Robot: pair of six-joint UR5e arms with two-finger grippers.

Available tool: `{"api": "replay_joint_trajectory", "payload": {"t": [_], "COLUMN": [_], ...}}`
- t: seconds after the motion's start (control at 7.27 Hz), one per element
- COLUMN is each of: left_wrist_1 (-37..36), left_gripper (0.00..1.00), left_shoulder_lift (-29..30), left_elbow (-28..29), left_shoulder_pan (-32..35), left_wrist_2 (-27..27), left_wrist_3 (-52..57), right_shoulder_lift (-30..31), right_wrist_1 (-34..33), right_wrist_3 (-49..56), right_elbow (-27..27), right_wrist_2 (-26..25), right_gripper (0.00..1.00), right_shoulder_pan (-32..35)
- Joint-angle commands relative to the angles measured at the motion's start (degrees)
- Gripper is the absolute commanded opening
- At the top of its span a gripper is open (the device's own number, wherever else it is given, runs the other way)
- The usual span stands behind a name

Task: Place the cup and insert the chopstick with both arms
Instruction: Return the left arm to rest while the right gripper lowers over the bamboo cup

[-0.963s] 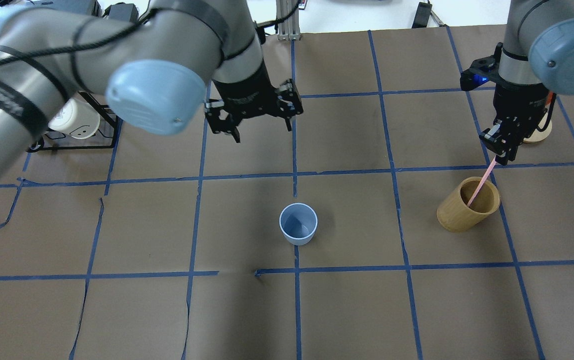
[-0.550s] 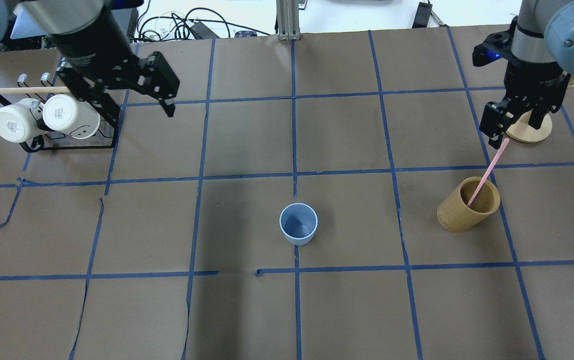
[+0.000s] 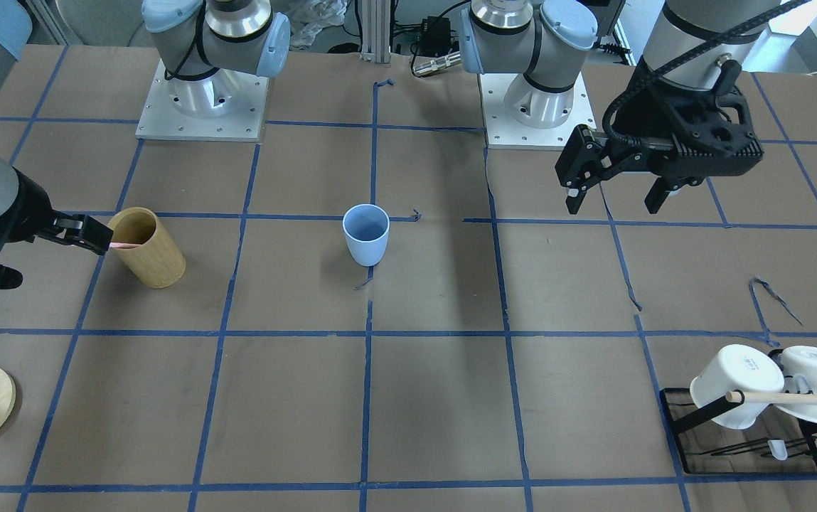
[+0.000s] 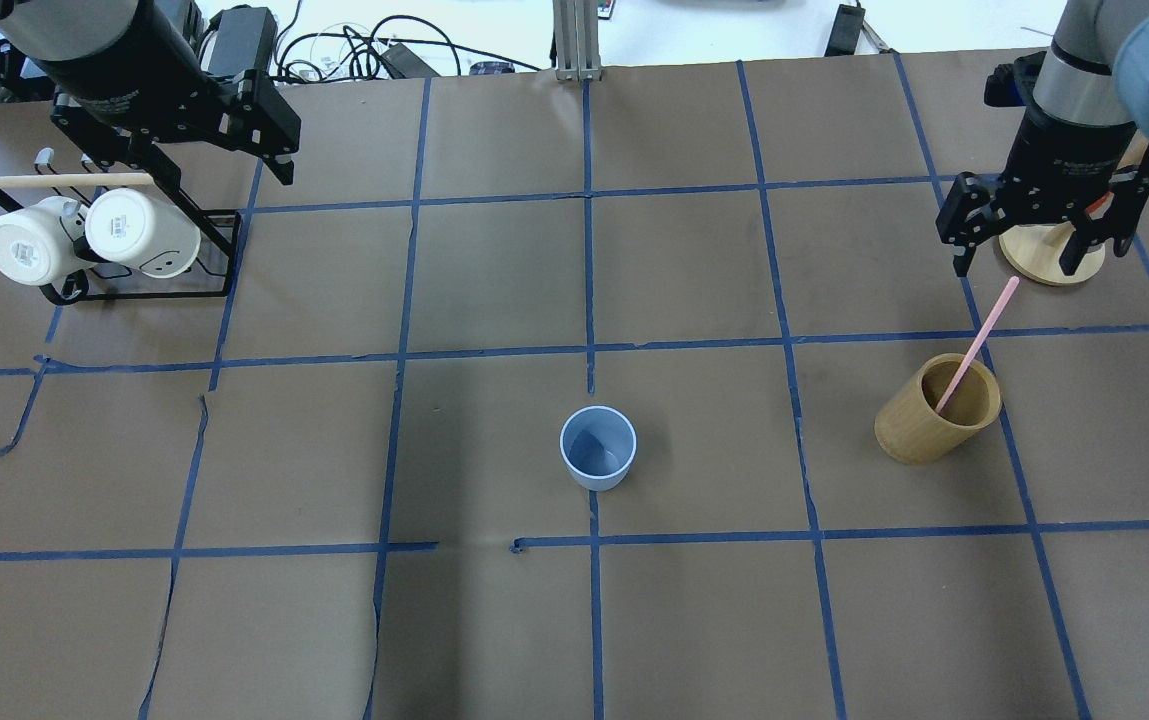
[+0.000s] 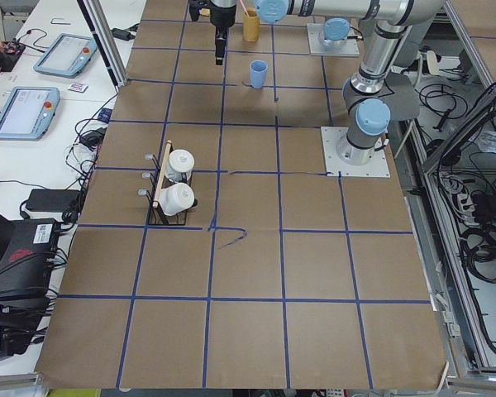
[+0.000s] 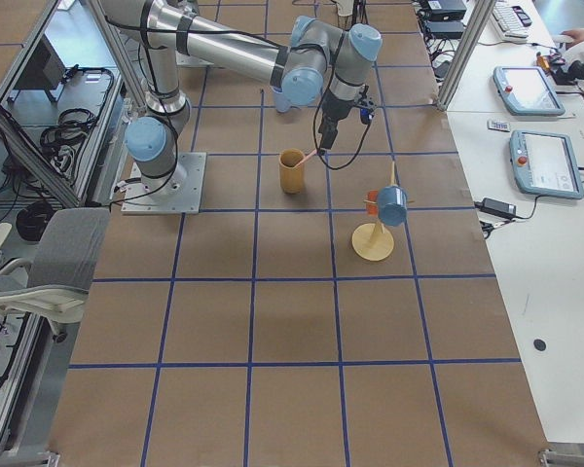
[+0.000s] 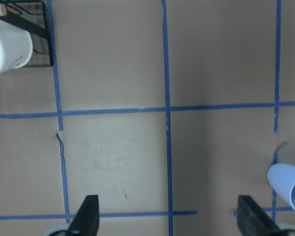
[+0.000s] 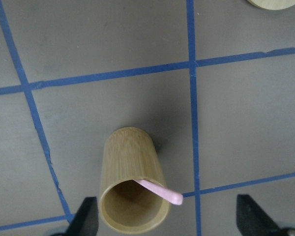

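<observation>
Cup (image 4: 598, 447) upright mid-table, chopstick (image 4: 977, 345) leans in holder (image 4: 937, 415) at right; L gripper (image 3: 613, 203) & R gripper (image 4: 1017, 262) jaws apart.

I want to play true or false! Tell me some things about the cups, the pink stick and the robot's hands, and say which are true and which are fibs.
1. The blue cup stands upright with nothing in it. True.
2. The pink chopstick is in the blue cup. False: it leans in the bamboo holder.
3. The right gripper is holding the chopstick. False: its jaws are open, and it is apart from the chopstick.
4. Two white mugs sit on the black rack. True.
5. The left gripper is open and empty. True.
</observation>
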State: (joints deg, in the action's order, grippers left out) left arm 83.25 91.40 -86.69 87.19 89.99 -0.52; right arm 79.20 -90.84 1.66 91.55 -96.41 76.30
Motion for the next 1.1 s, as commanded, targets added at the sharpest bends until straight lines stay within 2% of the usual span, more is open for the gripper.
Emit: {"api": "replay_joint_trajectory", "payload": {"t": [0.0,0.28,0.41,0.55,0.69,0.96], "left_wrist_1": [-1.43,0.58,5.39,5.61,5.44,5.7], "left_gripper": [1.0,1.0,1.0,1.0,1.0,1.0], "left_shoulder_lift": [-0.34,-1.04,-1.57,-2.01,-1.92,-2.45], "left_elbow": [-1.63,-2.26,-1.3,-2.16,-2.26,-2.26], "left_shoulder_pan": [1.57,2.37,2.11,2.02,2.36,1.84], "left_wrist_2": [-1.04,-1.13,-1.04,-1.3,-1.05,-0.6], "left_wrist_3": [-4.04,-3.26,-3.26,-3.26,-3.17,-2.99], "right_shoulder_lift": [1.03,3.93,4.2,4.21,4.64,7.18], "right_wrist_1": [-4.93,-15.09,-19.33,-19.2,-18.33,-14.03], "right_wrist_3": [-6.67,-7.63,-7.73,-7.9,-7.9,-7.9], "right_elbow": [2.39,12.55,16.26,17.08,17.09,15.78], "right_wrist_2": [1.06,-4.45,-5.19,-5.11,-4.5,-4.31], "right_gripper": [1.0,1.0,1.0,0.99,0.83,0.8], "right_shoulder_pan": [-0.01,0.08,0.08,0.17,0.34,0.34]}}
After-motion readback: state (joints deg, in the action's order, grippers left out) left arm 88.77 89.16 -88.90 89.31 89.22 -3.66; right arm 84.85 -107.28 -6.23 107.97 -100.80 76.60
